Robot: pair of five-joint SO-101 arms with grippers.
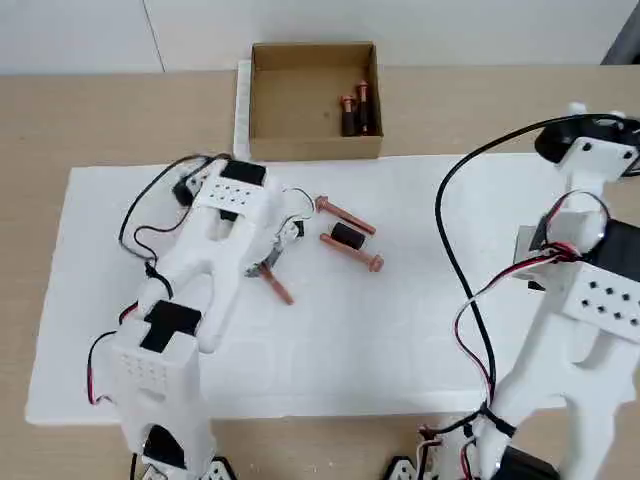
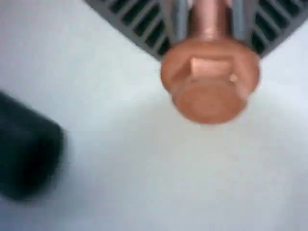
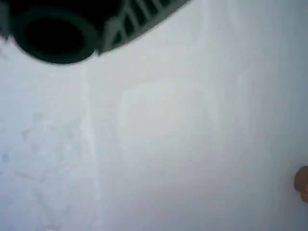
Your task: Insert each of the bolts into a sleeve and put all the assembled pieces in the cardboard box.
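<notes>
Wooden table (image 1: pixel 100 110), white mat (image 1: pixel 350 350) over it as the work area. Left arm (image 1: pixel 200 270) is stretched over the mat's left half, right arm (image 1: pixel 580 330) is up at the right side.

Cardboard box (image 1: pixel 295 100) sits past the mat's far edge, within reach for drop-offs. Two assembled pieces (image 1: pixel 355 108) already lie in its right corner.

Left gripper (image 1: pixel 268 268) is clenched on a copper bolt (image 2: pixel 209 79) by the shank, head pointing out and down at the mat, so the free end can likely go into a sleeve.

Right gripper (image 3: pixel 57 19) looks clamped on a black sleeve (image 3: pixel 53 41), bore facing out, probably the receiver for that bolt.

On the mat near the left gripper is a second sleeve (image 1: pixel 346 236), touching a bolt (image 1: pixel 372 262) – through it or just alongside, can't tell. A loose bolt (image 1: pixel 345 214) lies just beyond, nearer the box.

Judging by this, roughly half is done – mating the held pair comes next.
</notes>
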